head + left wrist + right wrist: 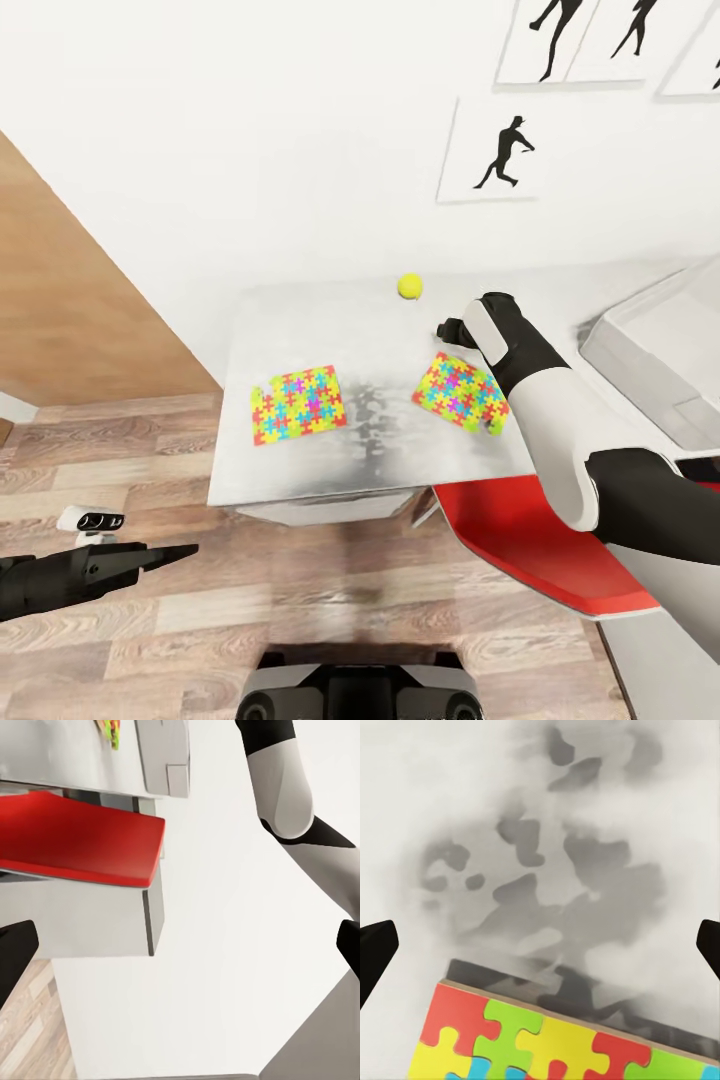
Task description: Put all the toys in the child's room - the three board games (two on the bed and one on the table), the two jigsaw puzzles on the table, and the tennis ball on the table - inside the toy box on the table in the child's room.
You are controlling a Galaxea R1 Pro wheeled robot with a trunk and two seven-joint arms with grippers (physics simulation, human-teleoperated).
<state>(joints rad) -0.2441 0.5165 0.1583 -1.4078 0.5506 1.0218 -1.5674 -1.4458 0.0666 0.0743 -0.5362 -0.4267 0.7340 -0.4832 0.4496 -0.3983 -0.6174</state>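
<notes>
Head view: pale grey table (300, 470) against the white wall, 2 jigsaw puzzles flat on it, left puzzle (297, 404) near the front left corner, right puzzle (462, 392) toward the middle, partly under the right arm. Tennis ball (410, 286) near the back edge, apart from both puzzles. Light grey toy box (665, 350) at the table's right side, cut by the frame. Right tool (450, 331) over the table just behind the right puzzle, between it and the ball; grip state hard to tell here. Left tool (175, 553) low over the wood-plank floor, well off the table's front edge, fingers spread apart, grasping nothing. Red chair seat (520, 540) below the front edge. Left wrist view: red seat (82, 840) under the table, dark fingertips (15, 952) at both sides, spread, nothing between. Right wrist view: mottled grey table top (547, 832), edge of a puzzle (547, 1039) close below, dark fingertips (375, 952) at both sides, released, wide apart, touching nothing.
</notes>
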